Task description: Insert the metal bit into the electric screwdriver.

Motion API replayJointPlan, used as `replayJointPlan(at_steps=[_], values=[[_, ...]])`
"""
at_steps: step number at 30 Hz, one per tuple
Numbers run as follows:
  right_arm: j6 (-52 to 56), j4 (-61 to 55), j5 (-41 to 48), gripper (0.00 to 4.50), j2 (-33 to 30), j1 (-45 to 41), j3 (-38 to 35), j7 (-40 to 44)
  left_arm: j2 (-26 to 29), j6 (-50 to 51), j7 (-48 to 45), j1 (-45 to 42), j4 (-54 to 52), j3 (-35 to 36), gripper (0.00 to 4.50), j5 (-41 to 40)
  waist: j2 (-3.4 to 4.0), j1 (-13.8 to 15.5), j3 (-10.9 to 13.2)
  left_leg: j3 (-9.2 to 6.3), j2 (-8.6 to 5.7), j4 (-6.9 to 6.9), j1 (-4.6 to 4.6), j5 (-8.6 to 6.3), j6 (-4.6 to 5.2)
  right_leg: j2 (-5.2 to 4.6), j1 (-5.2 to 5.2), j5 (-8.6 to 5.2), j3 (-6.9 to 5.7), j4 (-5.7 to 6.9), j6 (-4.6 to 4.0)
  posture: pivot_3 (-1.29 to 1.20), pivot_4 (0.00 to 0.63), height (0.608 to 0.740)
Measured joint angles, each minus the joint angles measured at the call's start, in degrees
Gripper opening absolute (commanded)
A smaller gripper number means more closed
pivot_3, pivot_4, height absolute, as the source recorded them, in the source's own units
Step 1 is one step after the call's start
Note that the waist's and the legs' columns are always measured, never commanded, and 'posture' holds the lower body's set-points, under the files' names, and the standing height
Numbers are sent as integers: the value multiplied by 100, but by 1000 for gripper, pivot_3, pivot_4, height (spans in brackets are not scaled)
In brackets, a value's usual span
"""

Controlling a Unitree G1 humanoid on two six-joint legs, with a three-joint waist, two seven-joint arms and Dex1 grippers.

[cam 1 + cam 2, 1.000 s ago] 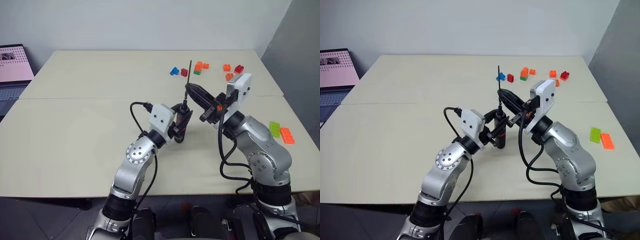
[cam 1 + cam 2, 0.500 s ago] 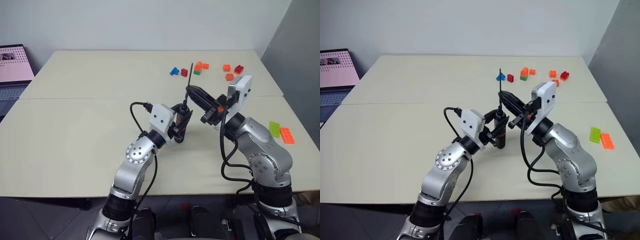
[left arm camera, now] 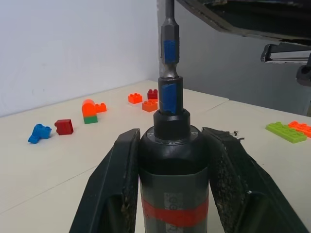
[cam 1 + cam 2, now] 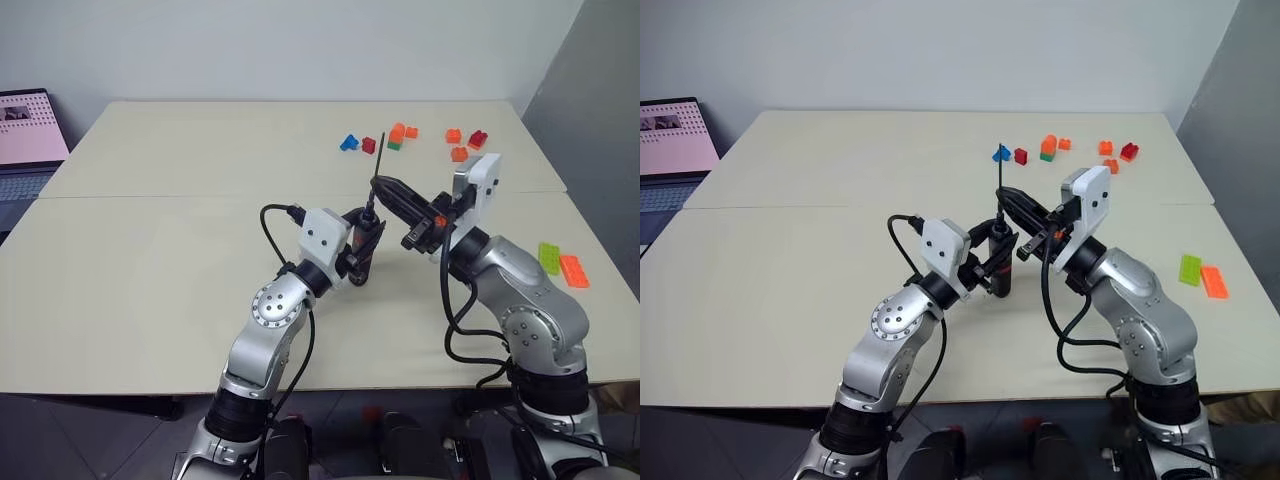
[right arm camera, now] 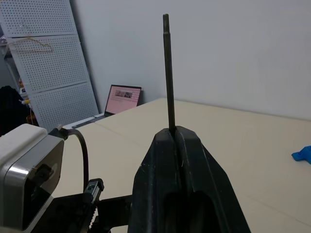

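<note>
Fingers of your left gripper [image 3: 170,194] are clamped on the screwdriver [image 3: 172,184], one on each flank of the barrel just beside the red band, and they hold it upright with its chuck end up. That pose makes sense: an upward socket lets the bit [image 5: 168,73] drop in along its own axis.

Your right fingers [image 5: 182,160] are pressed together on the bit partway along its shaft, so a long stretch of rod sticks out past them on the far side from the screwdriver. Gripping it there leaves the thicker, blue-marked end free to enter the chuck; that end sits at the mouth of the chuck, right above the screwdriver. I can't tell whether it is fully seated; I'd judge it is in the collar, not yet pushed home.

Seen from the head, the right gripper [image 4: 378,183] sits just above and to the right of the screwdriver, with the bit rising nearly in line with it.

Small toy bricks [image 4: 399,133] lie on the desk [image 4: 150,260] well beyond the screwdriver, and 2 flat ones [image 4: 561,264] well off to its right. A laptop [image 4: 28,130] stands far to its left.

Keep the bit in line with the screwdriver as you press; any lean could jam it.
</note>
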Motion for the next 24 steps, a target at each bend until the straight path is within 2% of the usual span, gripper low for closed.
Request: replayJointPlan(at_steps=[14,17,24], values=[[632,1,155,0,-285,-220,0,-4,2,2,6,25,-22,7,1636,-1,0,3,-1,0,0,1,1,0,0,0,3,2,-1,0,-2,0,150,740],[703,2,154,543,-291,-211,15,-3,1,0,5,24,-22,5,1636,-1,0,3,-1,-1,0,1,2,0,0,0,3,1,-2,0,-1,0,150,740],[738,7,166,2152,-293,-174,0,0,-3,-6,3,24,-22,4,1636,-1,0,3,-1,0,0,1,0,0,0,0,3,2,-1,-2,-3,0,150,740]])
